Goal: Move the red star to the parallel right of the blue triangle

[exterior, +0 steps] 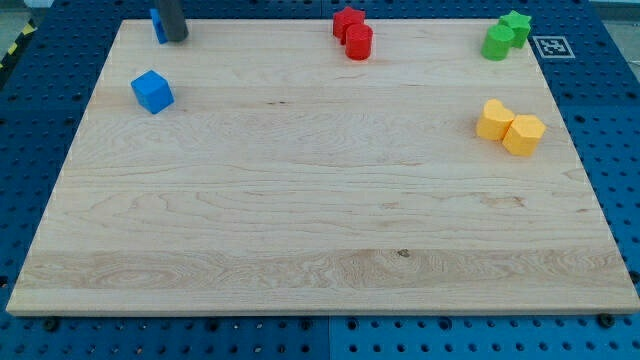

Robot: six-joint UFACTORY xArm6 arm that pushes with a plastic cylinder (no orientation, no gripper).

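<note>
The red star (346,19) lies at the top middle of the wooden board (320,230), touching a red cylinder (359,43) just below and right of it. A blue block (157,26), mostly hidden by the rod so its shape is unclear, sits at the top left corner. My tip (175,38) rests against that block's right side, far to the left of the red star. A blue cube (152,91) lies below the tip on the left.
A green cylinder-like block (497,43) and a green star (517,25) touch at the top right. Two yellow blocks (493,118) (524,134) touch at the right edge. A marker tag (552,46) lies off the board's top right corner.
</note>
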